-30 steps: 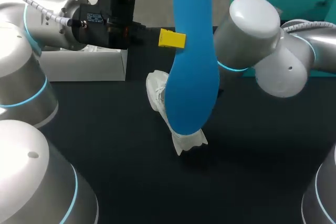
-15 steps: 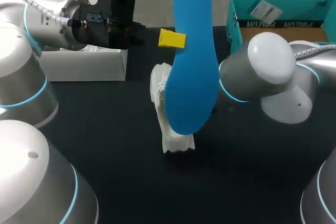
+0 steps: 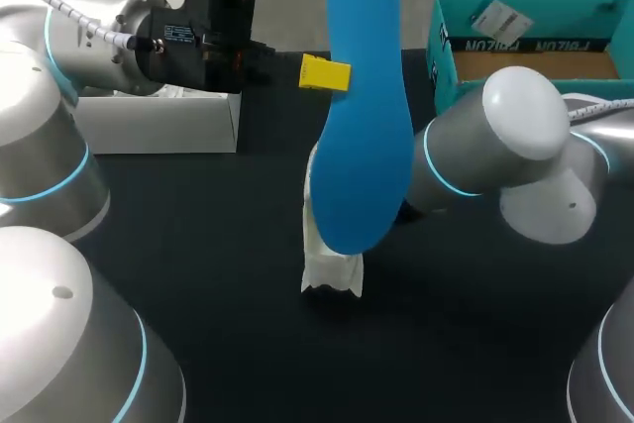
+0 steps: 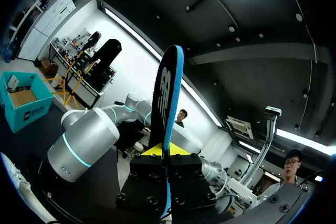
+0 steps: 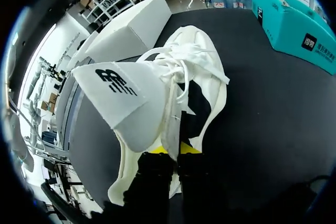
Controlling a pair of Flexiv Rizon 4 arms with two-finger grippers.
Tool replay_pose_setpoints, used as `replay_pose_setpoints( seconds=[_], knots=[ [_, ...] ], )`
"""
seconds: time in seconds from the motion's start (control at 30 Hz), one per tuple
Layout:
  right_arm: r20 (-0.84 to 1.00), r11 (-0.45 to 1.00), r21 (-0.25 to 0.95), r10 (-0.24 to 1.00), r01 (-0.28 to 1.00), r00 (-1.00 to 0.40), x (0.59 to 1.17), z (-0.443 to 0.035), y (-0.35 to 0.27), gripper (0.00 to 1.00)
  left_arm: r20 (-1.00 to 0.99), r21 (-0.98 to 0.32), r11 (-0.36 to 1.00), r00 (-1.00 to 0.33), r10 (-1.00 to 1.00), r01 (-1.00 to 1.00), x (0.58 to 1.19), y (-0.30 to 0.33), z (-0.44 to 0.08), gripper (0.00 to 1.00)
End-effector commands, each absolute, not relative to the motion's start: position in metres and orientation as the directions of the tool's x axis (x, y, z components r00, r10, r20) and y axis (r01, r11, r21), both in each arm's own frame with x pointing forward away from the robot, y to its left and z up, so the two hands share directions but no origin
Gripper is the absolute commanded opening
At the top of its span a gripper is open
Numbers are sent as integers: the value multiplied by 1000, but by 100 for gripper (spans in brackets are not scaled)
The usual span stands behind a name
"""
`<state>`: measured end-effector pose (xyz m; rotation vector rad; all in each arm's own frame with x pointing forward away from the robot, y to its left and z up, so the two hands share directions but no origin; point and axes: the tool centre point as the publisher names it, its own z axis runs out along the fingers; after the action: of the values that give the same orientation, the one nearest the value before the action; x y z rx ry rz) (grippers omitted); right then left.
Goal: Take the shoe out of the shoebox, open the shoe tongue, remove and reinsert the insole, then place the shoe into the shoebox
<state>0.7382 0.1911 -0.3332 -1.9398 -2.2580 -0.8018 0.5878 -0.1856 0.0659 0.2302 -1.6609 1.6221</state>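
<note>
Right arm pulled back toward own side since 1 s ago; shoe turned more upright, low over table. Right gripper pinches shoe collar, tongue flopped open, mouth exposed for reinsertion. Left gripper clamps blue insole upright above shoe. White shoebox far left, awaiting shoe

We hold the insole upright over the middle of the table, clamped at its edge in our left gripper, which comes in from the back left. Below it and partly behind it is the shoe, pinched by its wall in our right gripper from the right. The shoebox lies at the back left and a second box at the back right, both well apart from the shoe.
</note>
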Motion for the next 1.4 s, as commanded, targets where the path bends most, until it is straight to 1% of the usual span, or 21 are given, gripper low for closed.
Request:
replay_pose_setpoints(
  seconds=[0.03, 0.3, 0.67, 0.83, 0.87, 0.9, 0.93, 1.1, 1.27, 1.37, 1.4],
  knots=[
    [396, 74, 319, 895, 945, -203, 734, -333, 183, 0, 630, -766, 167, -673, 387, -621, 589, -187, 65, 0],
    [390, 134, 282, 889, 950, -241, 739, -348, 174, 0, 630, -766, 167, -673, 387, -621, 589, -187, 65, 0],
    [410, 133, 251, 883, 959, -230, 746, -373, 157, 0, 630, -766, 167, -673, 387, -621, 589, -187, 65, 0],
    [428, 105, 245, 880, 964, -205, 748, -379, 153, 0, 630, -766, 167, -673, 387, -621, 589, -187, 65, 0],
    [427, 96, 244, 883, 965, -196, 747, -378, 153, 10, 630, -766, 167, -673, 387, -621, 589, -187, 65, 0],
    [428, 95, 244, 882, 965, -195, 747, -377, 152, 44, 630, -766, 167, -673, 387, -621, 589, -187, 65, 0],
    [430, 93, 247, 882, 965, -195, 746, -375, 152, 100, 630, -766, 167, -673, 387, -621, 589, -187, 65, 0],
    [443, 61, 241, 881, 969, -166, 741, -361, 149, 100, 630, -766, 167, -673, 387, -621, 589, -187, 65, 0],
    [502, 77, 229, 844, 970, -186, 736, -343, 142, 100, 630, -766, 167, -673, 387, -621, 589, -187, 65, 0],
    [544, 85, 237, 814, 968, -205, 736, -332, 136, 100, 630, -766, 167, -673, 387, -621, 589, -187, 65, 0],
    [576, 85, 256, 787, 963, -222, 736, -327, 134, 100, 630, -766, 167, -673, 387, -621, 589, -187, 65, 0]
  ],
)
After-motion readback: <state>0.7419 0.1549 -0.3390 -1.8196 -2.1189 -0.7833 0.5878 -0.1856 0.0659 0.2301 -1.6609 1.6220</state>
